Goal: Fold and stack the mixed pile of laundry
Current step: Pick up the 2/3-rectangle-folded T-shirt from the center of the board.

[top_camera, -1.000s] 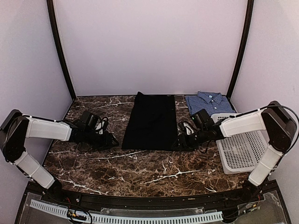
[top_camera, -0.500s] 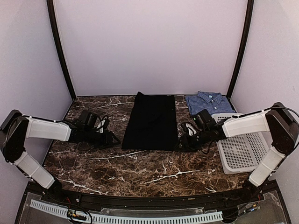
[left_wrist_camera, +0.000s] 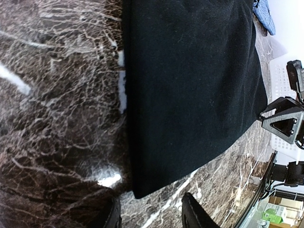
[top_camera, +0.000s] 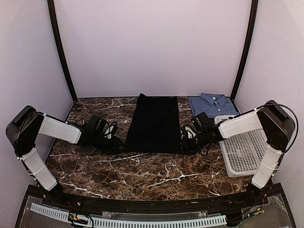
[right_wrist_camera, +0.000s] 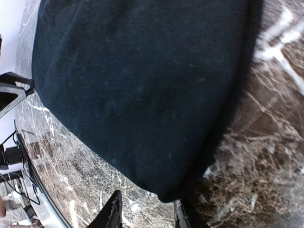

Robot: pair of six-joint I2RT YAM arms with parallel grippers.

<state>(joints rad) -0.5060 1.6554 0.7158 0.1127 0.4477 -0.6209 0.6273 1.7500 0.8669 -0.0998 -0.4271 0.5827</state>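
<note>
The black garment (top_camera: 154,123) lies flat as a long rectangle in the middle of the table. A folded blue-and-white check shirt (top_camera: 212,104) rests at the back right. My left gripper (top_camera: 118,145) sits low at the garment's near left corner. In the left wrist view that corner (left_wrist_camera: 136,194) lies just ahead of the open left gripper (left_wrist_camera: 152,216). My right gripper (top_camera: 183,145) is at the near right corner. In the right wrist view the corner (right_wrist_camera: 167,195) sits at the mouth of the open right gripper (right_wrist_camera: 147,216), close to one finger (right_wrist_camera: 183,216). Neither grips cloth.
A white perforated basket (top_camera: 244,149) stands on the right, beside the right arm and in front of the shirt. Dark marble table (top_camera: 142,175) spreads toward the near edge. Walls close in the back and both sides.
My left gripper has slid inward to the near left corner of the black garment, and both grippers' jaws have narrowed a little. The garments have not moved.
</note>
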